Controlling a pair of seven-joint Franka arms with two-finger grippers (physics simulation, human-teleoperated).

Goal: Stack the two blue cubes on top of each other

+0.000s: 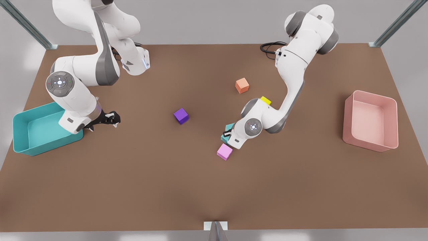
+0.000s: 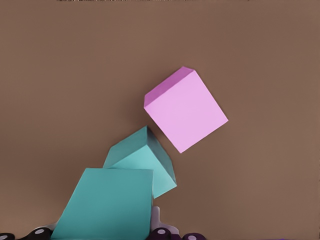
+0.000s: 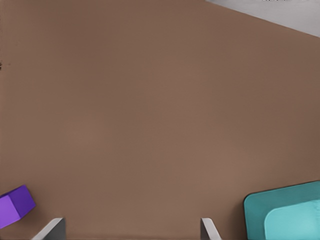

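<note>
Gripping one small light-teal matte cube [image 2: 107, 205] in the left claw [image 1: 230, 134], just beside the small pink matte cube [image 2: 187, 110], on the side nearer the arm. Sitting partly over the second light-teal matte cube [image 2: 150, 162], which rests on the brown counter [image 1: 214, 187], almost corner to corner with the pink cube.

Judged risky: looks turned and offset against the lower cube, so letting go now could tip it off an edge. Could also nudge the lower cube into the pink cube on the way down, given the slim gap there. Better to square up and centre before opening.

Plenty of bare counter beyond the pink cube, away from the arm. Tighter behind it, under the arm's own elbow.

Waiting well away from the pink cube, by the large teal plastic bin [image 1: 20, 134]: right claw [image 3: 131, 231], spread wide and holding nothing.
</note>
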